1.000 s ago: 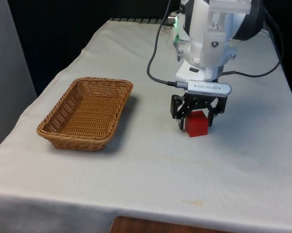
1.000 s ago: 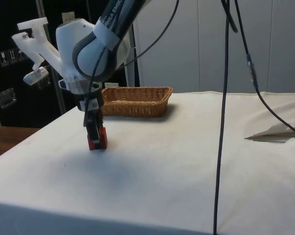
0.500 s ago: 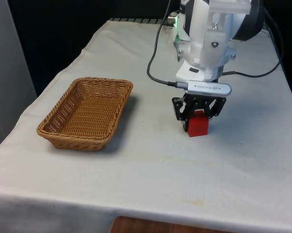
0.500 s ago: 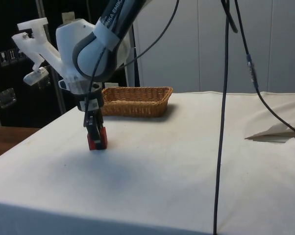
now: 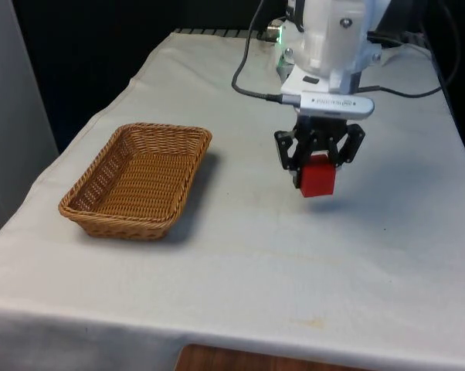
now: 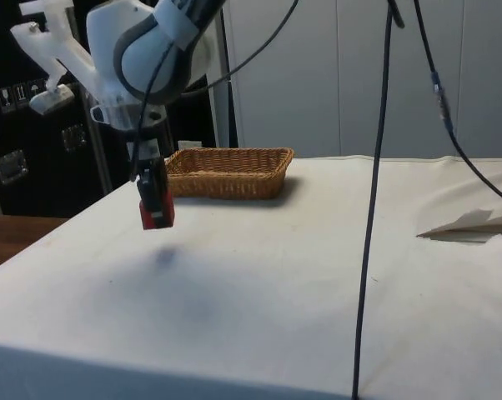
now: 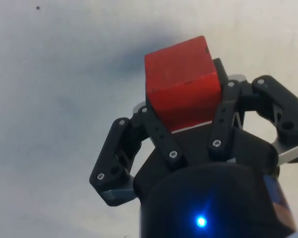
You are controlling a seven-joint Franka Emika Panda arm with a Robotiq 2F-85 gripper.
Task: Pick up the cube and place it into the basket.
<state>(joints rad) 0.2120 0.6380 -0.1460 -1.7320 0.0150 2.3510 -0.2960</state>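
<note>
Pick is done, place is not. The gripper (image 5: 319, 164) is clenched on the red cube (image 5: 318, 177), fingers pressed to two opposite faces, and the wrist view confirms it: cube (image 7: 181, 82) seated between the fingers (image 7: 156, 131) w/ cloth well below. In the side view the cube (image 6: 157, 210) hangs clear of the white cloth (image 6: 259, 283), its shadow apart from it on the cloth underneath, so it is lifted, not resting.

The wicker basket (image 5: 93, 202) sits to the front view's left, well apart from the cube, nothing in it as far as the weave shows. In the side view the basket (image 6: 228, 172) lies farther back than the gripper (image 6: 153, 187).

Left to do: carry across toward the basket, get over its rim, lower, let go. Lift height vs. rim looks too low, prob., but the angle makes that hard to judge. Roughly the halfway mark: grasp secured, transfer and release outstanding.
</note>
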